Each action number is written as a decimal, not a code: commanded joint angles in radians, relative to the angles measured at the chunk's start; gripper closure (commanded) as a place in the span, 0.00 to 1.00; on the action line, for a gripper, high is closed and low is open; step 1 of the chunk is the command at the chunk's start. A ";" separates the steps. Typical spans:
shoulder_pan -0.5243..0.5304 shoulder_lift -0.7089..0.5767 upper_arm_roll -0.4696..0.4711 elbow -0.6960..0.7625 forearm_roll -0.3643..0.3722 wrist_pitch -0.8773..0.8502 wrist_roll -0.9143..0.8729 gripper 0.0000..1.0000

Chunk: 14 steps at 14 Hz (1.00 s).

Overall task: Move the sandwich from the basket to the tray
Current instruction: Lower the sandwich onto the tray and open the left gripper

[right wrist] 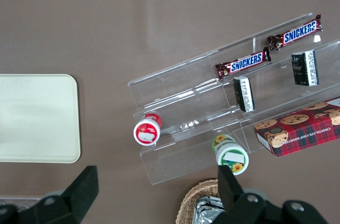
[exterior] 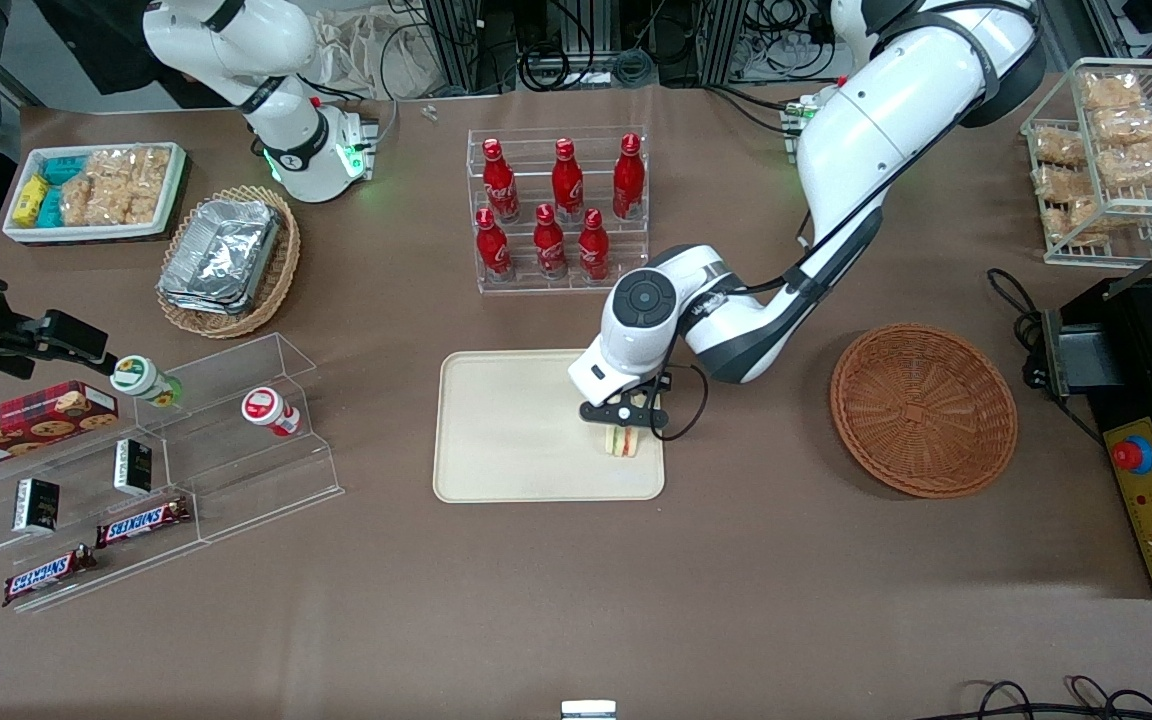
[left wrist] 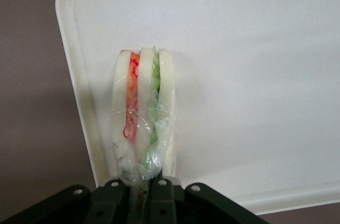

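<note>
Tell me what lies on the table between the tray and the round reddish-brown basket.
Front view: only bare brown table between the tray and the basket. The gripper holds the sandwich over the tray's right side.

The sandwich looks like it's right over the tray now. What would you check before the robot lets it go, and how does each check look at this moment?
1. Sandwich is out of the basket: ok, the basket holds nothing.
2. Gripper is over the tray, at the tray's end toward the basket: ok.
3. Gripper grasp: ok, its fingers are shut on the sandwich's end.
4. Sandwich lies within the tray rim: ok, but close to the rim in the left wrist view.
5. Sandwich already touches the tray surface: cannot tell.
6. Tray spot under the sandwich is free of other things: ok.
</note>
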 commanded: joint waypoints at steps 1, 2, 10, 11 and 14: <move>-0.003 0.010 0.001 0.020 0.016 0.000 -0.019 0.51; -0.003 0.007 0.001 0.020 0.016 -0.002 -0.022 0.01; 0.020 -0.233 0.001 0.009 0.009 -0.311 -0.238 0.00; 0.054 -0.266 -0.001 0.009 -0.001 -0.351 -0.247 0.00; 0.201 -0.286 -0.021 0.017 -0.156 -0.422 -0.225 0.00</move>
